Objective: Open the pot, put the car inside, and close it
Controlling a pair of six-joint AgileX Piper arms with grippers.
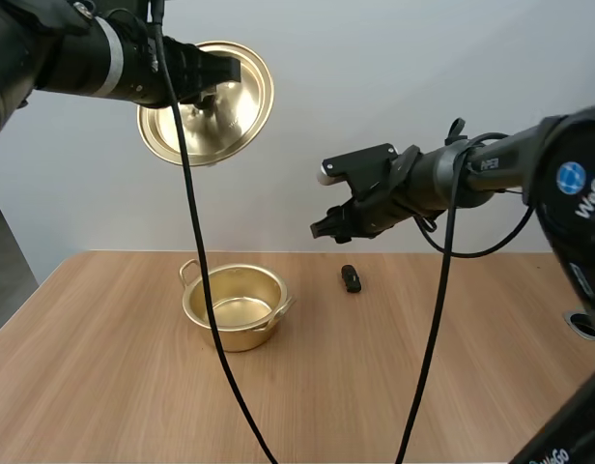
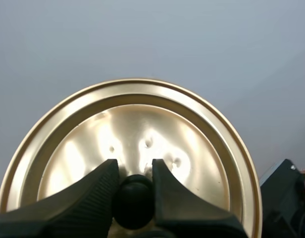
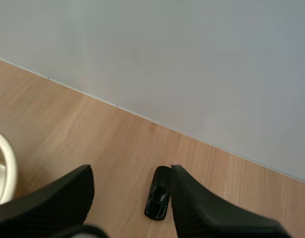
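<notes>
The gold pot (image 1: 235, 306) stands uncovered on the wooden table, left of centre, with nothing inside. Its gold lid (image 1: 209, 101) hangs high above and left of it, tilted on edge, my left gripper (image 1: 203, 85) shut on its black knob (image 2: 133, 201). The lid's face (image 2: 142, 144) fills the space beyond the fingers. A small black toy car (image 1: 352, 278) lies on the table to the right of the pot. My right gripper (image 1: 324, 228) hovers open above and a little left of the car (image 3: 158, 199), which shows between its fingers (image 3: 202, 208).
The pot's rim (image 3: 4, 168) sits beside my right gripper's fingers. A pale wall rises behind the table's far edge. A round hole (image 1: 587, 324) is set in the tabletop at the right edge. Bare wood stretches in front of the pot.
</notes>
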